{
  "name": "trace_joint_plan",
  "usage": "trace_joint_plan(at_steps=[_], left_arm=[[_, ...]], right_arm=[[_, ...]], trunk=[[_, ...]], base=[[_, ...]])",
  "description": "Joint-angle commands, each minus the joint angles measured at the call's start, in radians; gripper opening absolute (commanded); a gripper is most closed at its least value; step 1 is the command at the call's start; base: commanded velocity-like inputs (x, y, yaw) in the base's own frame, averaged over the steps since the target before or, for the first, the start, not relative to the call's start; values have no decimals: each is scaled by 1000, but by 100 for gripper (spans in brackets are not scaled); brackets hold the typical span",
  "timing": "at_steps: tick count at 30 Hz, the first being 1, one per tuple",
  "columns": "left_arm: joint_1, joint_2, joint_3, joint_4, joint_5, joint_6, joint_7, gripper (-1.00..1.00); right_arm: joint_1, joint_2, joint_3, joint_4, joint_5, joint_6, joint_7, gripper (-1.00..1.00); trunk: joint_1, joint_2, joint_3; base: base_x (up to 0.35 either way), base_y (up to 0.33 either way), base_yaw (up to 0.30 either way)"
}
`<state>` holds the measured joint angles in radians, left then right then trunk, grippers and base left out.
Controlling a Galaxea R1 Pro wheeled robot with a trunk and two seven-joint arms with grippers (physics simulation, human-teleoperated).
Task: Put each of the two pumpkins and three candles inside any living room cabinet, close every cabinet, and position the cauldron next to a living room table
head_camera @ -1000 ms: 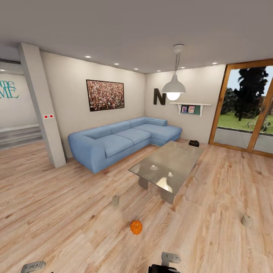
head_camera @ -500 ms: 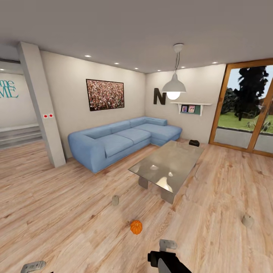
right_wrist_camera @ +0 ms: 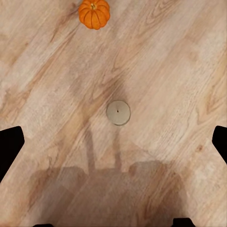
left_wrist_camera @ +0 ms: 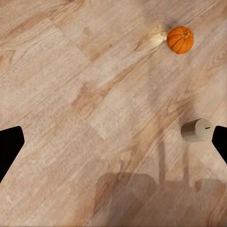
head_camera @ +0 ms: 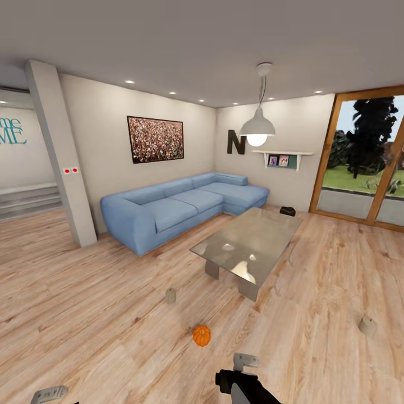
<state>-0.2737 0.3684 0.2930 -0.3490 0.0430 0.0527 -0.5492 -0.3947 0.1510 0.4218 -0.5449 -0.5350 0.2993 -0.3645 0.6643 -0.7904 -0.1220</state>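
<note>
One orange pumpkin (head_camera: 201, 335) lies on the plank floor just ahead of me, and it also appears as the pumpkin (left_wrist_camera: 180, 39) and the pumpkin (right_wrist_camera: 94, 13) in the two wrist views. A pale candle (head_camera: 170, 295) stands beyond it, and another candle (head_camera: 367, 325) stands far right. My right gripper (right_wrist_camera: 113, 142) hangs open above an upright candle (right_wrist_camera: 118, 112), well clear of it. My left gripper (left_wrist_camera: 113, 146) is open over bare floor, with a candle (left_wrist_camera: 196, 130) near one fingertip. The black cauldron (head_camera: 287, 211) sits past the far end of the glass table (head_camera: 247, 247).
A blue corner sofa (head_camera: 179, 207) lines the back wall behind the table. A grey column (head_camera: 62, 157) rises at the left and a glazed door (head_camera: 365, 163) fills the right. Open plank floor surrounds the pumpkin. My right gripper (head_camera: 245, 365) and left gripper (head_camera: 49, 394) show at the bottom edge.
My right arm has pushed forward into the head view, toward the pumpkin. The left gripper, pumpkin, candles and cauldron stay where they were.
</note>
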Motion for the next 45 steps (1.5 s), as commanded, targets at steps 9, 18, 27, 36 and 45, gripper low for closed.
trace_joint_plan(at_steps=[9, 18, 27, 36, 45], left_arm=[[-1, 0, 5, -6, 7, 4, -11, 100], [-1, 0, 6, -7, 8, -4, -10, 100], [-1, 0, 6, -7, 8, -30, -10, 100], [-1, 0, 6, -7, 8, -33, -10, 100], [-1, 0, 6, -7, 8, -33, -9, 100]], right_arm=[[-1, -2, 6, 29, -8, 3, -6, 100], [-1, -2, 6, 49, -8, 2, -5, 100], [-1, -3, 5, 65, -8, 2, -4, 100], [-1, -6, 3, 90, -8, -33, -1, 100], [-1, -5, 5, 118, -8, -91, 1, 100]], trunk=[[35, -65, -30], [69, -128, -58], [104, -191, -86], [138, -254, -115], [173, -317, -143]], base=[[0, 0, 0], [0, 0, 0], [0, 0, 0], [0, 0, 0], [0, 0, 0]])
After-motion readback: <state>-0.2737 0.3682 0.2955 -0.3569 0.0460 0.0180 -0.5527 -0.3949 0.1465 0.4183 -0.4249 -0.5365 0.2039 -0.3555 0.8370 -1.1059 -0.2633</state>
